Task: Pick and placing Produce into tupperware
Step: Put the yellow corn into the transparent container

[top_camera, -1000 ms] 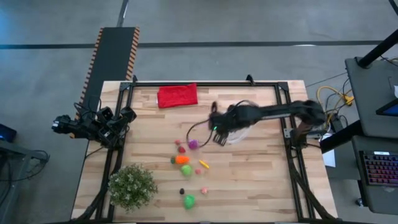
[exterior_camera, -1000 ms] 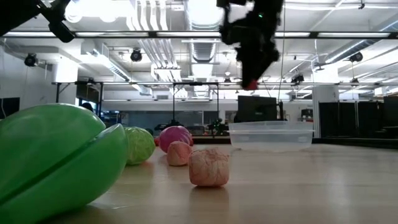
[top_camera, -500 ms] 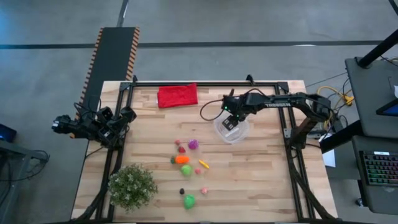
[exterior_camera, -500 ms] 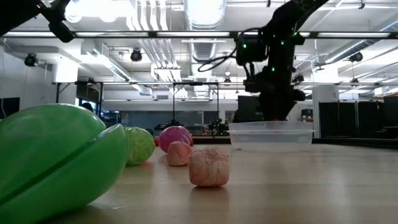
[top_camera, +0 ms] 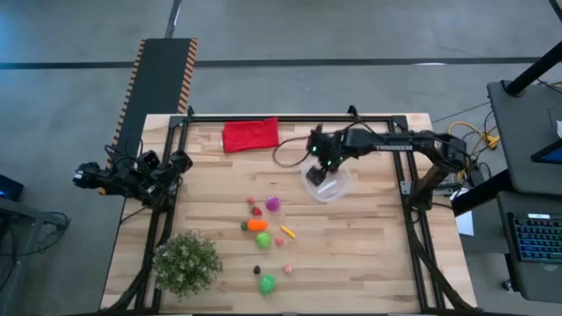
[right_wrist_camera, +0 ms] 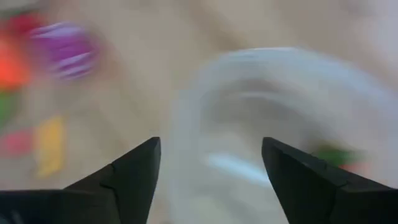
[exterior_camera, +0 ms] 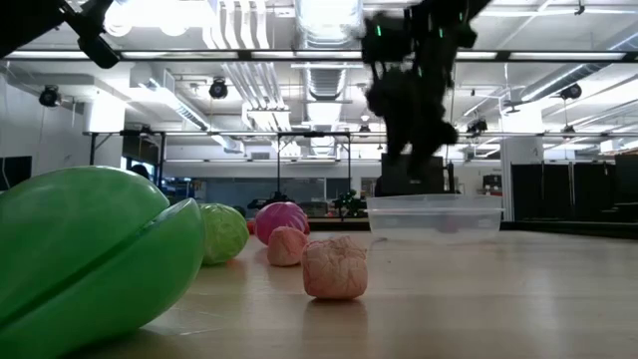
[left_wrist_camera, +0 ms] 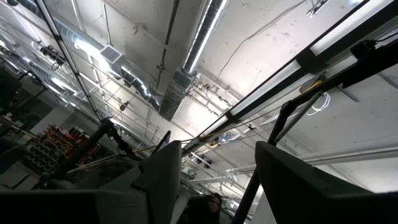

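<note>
The clear round tupperware [top_camera: 328,183] stands right of the table's middle, and also shows in the low view [exterior_camera: 435,215]. My right gripper [top_camera: 322,168] hangs over its left rim, open, fingers pointing down, nothing between them [right_wrist_camera: 211,146]. A small green-and-red piece [right_wrist_camera: 336,155] lies blurred inside the tub. Several produce pieces lie on the wood left of the tub: a magenta one [top_camera: 273,204], an orange one [top_camera: 256,225], a yellow one [top_camera: 287,233] and a large green one [top_camera: 266,283]. My left gripper [top_camera: 176,165] waits at the table's left edge, open [left_wrist_camera: 217,162].
A red cloth [top_camera: 250,135] lies at the far edge of the table. A bushy potted plant [top_camera: 186,262] stands at the near left corner. Black frame rails [top_camera: 413,219] run along the table's sides. Bare wood lies near and right of the tub.
My right gripper has gone from beside the magenta piece toward the table's right and far edge, to above the tub. A second ago a small red piece hung at its fingertips; now the fingers stand apart with nothing between them.
</note>
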Robot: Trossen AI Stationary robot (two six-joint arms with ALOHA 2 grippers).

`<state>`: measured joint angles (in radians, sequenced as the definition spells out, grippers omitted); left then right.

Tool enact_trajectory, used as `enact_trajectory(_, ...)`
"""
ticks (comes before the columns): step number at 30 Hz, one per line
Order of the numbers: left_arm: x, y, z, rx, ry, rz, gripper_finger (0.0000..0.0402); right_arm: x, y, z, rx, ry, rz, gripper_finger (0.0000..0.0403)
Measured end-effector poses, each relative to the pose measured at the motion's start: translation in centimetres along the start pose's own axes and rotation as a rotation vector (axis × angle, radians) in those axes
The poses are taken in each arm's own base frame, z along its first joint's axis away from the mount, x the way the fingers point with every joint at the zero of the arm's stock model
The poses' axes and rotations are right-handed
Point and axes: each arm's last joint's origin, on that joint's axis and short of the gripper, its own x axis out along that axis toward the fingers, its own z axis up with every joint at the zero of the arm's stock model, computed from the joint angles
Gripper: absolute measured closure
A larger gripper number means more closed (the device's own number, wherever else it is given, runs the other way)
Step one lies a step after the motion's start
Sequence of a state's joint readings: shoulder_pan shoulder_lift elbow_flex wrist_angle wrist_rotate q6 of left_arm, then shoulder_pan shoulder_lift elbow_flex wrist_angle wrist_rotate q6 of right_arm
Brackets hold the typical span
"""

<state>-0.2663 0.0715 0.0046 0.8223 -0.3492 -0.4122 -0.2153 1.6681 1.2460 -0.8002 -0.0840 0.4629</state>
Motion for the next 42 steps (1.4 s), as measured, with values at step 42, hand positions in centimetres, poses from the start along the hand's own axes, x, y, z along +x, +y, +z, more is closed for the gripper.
enact_trajectory(42,0.0,0.0,0.0,-0.004,-0.002,0.003,0.021,10.9,18.6,-1.7,0.049,0.226,-0.187,0.0165)
